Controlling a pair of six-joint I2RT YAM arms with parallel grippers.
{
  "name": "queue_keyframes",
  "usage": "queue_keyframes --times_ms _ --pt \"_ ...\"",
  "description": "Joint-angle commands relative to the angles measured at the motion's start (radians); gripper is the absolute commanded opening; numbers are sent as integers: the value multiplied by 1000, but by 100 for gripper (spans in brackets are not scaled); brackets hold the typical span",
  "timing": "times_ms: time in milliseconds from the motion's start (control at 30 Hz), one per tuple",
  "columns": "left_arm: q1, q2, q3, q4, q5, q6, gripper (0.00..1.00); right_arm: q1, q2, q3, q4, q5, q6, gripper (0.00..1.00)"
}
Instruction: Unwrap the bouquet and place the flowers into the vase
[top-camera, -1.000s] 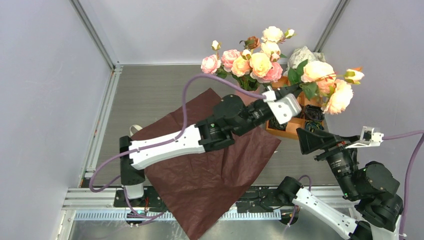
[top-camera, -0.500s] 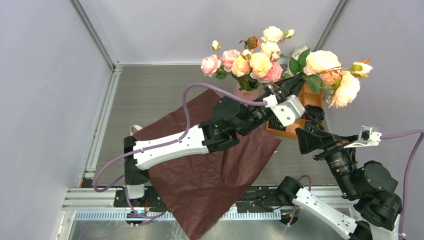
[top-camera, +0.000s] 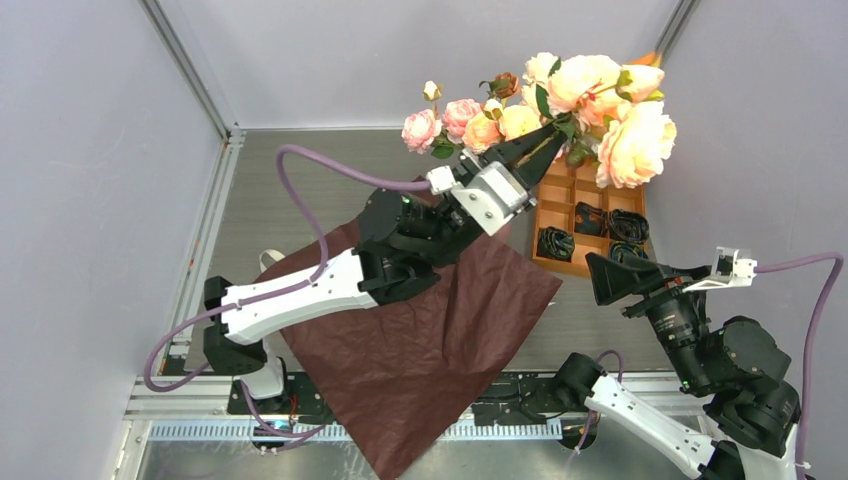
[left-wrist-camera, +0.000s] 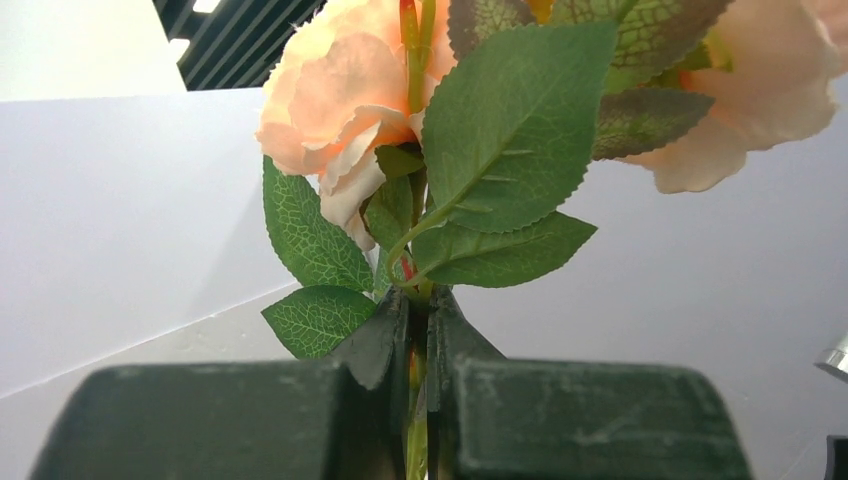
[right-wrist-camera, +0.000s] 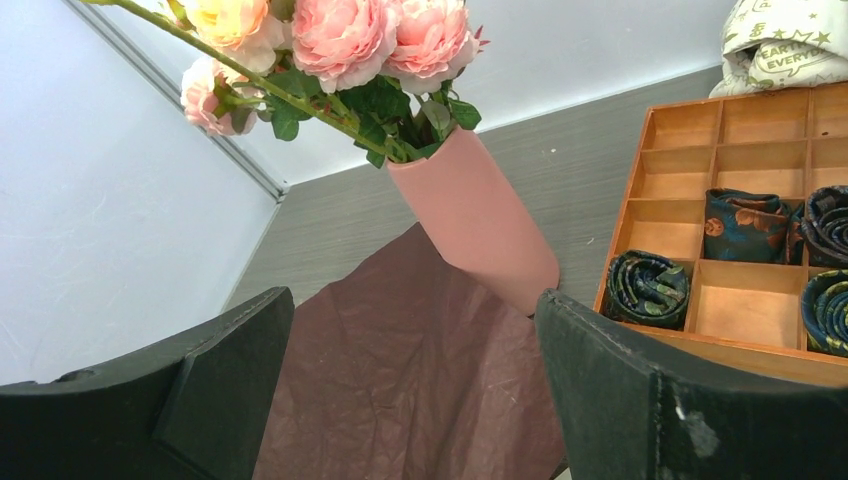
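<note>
1. Pink and peach roses on a thin green stem (top-camera: 610, 110) are up in the air, over the far end of the orange wooden tray with little boxes (top-camera: 575, 195).
2. The left gripper (top-camera: 533, 150) has them. Its jaws are pinched tight on the stem, just under the green leaves (left-wrist-camera: 500, 150).
3. The tall pink tube vase (right-wrist-camera: 478, 215) stands on the grey table (top-camera: 290, 190), right by the far corner of the dark red crinkled paper sheet (top-camera: 420, 340), which lies spread flat.
4. More roses in the vase (right-wrist-camera: 370, 40) poke out of its top. The held roses are just beside them, on the right, and not in the vase.
5. The right gripper (right-wrist-camera: 412, 380) is wide open and holds nothing. It hangs near the tray's near end and points at the vase.
6. Dark rolled cloths (right-wrist-camera: 647, 288) sit in some of the tray's boxes. A crumpled white printed paper ball (right-wrist-camera: 790, 45) lies behind the tray.
</note>
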Motion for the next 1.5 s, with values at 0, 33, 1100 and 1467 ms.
queue_keyframes --times_ms 0,33,1100,1467 --pt "14 -71 -40 123 2 -73 0 2 21 6 54 -10 -13 96" --pt "19 -74 -52 132 -6 -85 0 3 21 5 54 -10 -13 96" --pt "95 -79 -120 221 63 -123 0 3 48 14 58 -11 -29 96" --pt "95 -77 -180 261 41 -96 0 2 65 10 62 -12 -39 96"
